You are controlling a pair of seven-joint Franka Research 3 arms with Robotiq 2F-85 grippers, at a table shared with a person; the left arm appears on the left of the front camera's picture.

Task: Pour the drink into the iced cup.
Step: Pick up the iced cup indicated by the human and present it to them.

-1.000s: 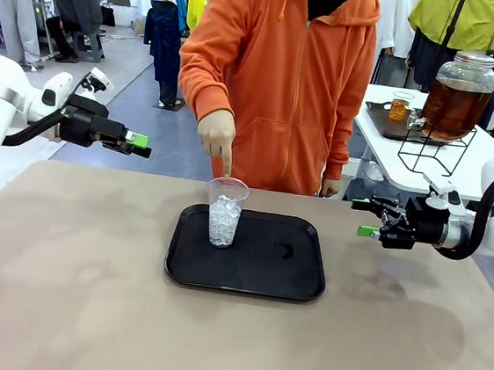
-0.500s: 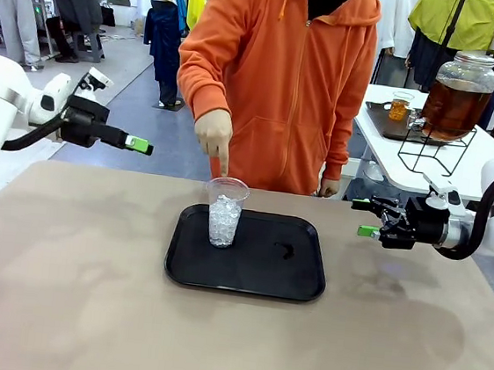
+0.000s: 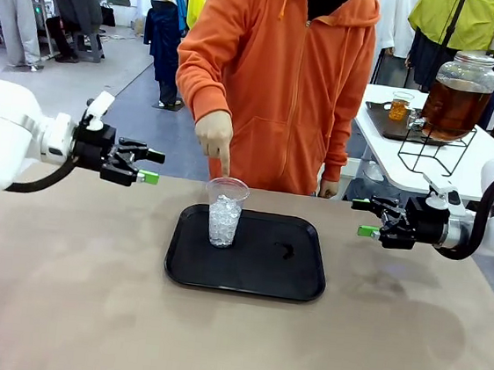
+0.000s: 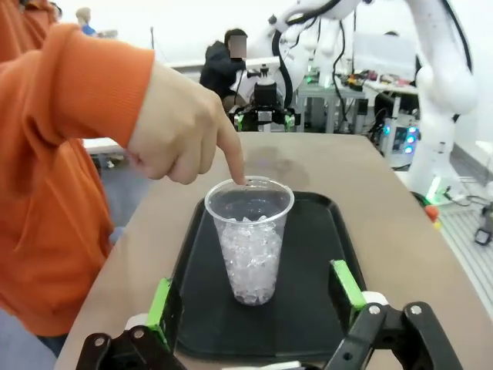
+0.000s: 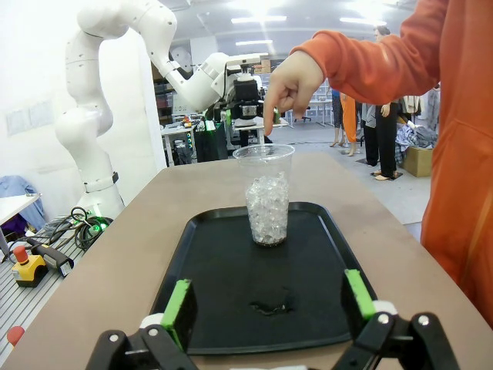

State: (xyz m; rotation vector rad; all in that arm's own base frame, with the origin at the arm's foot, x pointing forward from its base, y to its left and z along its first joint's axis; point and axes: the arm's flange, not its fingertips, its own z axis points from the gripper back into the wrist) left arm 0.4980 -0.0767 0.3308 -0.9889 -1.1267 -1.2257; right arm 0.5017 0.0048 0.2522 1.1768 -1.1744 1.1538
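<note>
Drink (image 3: pixel 452 109), amber-brown and clear, fills most of a round glass dispenser jar (image 3: pixel 468 70) on a black wire stand (image 3: pixel 424 151). The stand is on a white side table (image 3: pixel 390 165) at the far right, well apart from the work table (image 3: pixel 59 289). The iced cup (image 3: pixel 225 211), a clear plastic tumbler packed with crushed ice, stands upright on the left half of a black tray (image 3: pixel 298 283) at the middle of the brown work table. A person in an orange hoodie (image 3: pixel 285 74) stands at the far edge, one hand (image 3: pixel 214 135) pointing down with the index fingertip at the cup's rim. A small dark smear (image 3: pixel 285 251) marks the tray to the right of the cup. The left gripper (image 3: pixel 153 165) hovers above the table's far left side, aimed toward the cup, its jaws spread wide and gripping nothing. The right gripper (image 3: pixel 362 217) hangs over the table's right edge, facing the tray, its jaws likewise parted and empty. Both wrist views look straight along the green pads at the cup on the tray.
</note>
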